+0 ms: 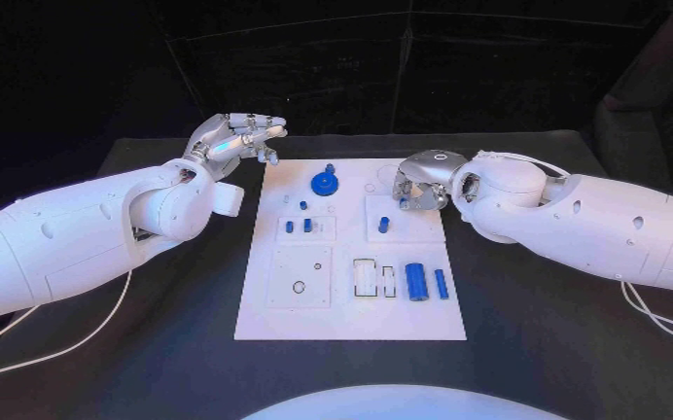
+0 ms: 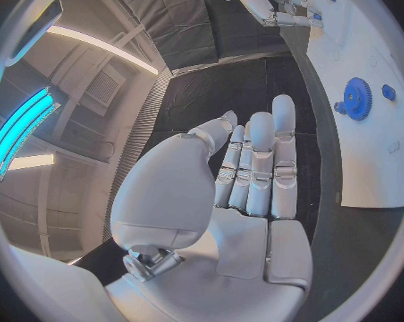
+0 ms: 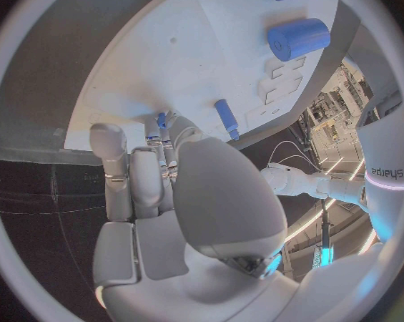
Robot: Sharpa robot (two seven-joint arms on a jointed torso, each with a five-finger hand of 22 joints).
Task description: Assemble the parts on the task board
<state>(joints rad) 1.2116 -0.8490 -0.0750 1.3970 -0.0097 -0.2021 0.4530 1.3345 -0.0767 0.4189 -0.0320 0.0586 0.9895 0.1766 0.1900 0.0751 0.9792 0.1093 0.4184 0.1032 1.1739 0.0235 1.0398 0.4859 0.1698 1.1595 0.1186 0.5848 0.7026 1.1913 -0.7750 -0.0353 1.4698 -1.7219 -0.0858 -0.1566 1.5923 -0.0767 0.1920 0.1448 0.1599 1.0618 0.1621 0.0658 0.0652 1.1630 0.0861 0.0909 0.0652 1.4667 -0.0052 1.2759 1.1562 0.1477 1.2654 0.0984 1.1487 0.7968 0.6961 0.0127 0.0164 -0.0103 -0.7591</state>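
I judge we're barely started: my left hand (image 1: 238, 143) hangs open-fingered and empty off the white task board (image 1: 351, 318), whether my right hand (image 1: 421, 185) holds anything I can't tell, and the fat blue plastic cylinder (image 1: 415, 279) and slim blue peg (image 1: 441, 284) lie loose.

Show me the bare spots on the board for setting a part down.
Free: the task board's near strip, in front of the big cylinder and slim peg. Crowded: the far end, with the gear and right hand over the far right corner.
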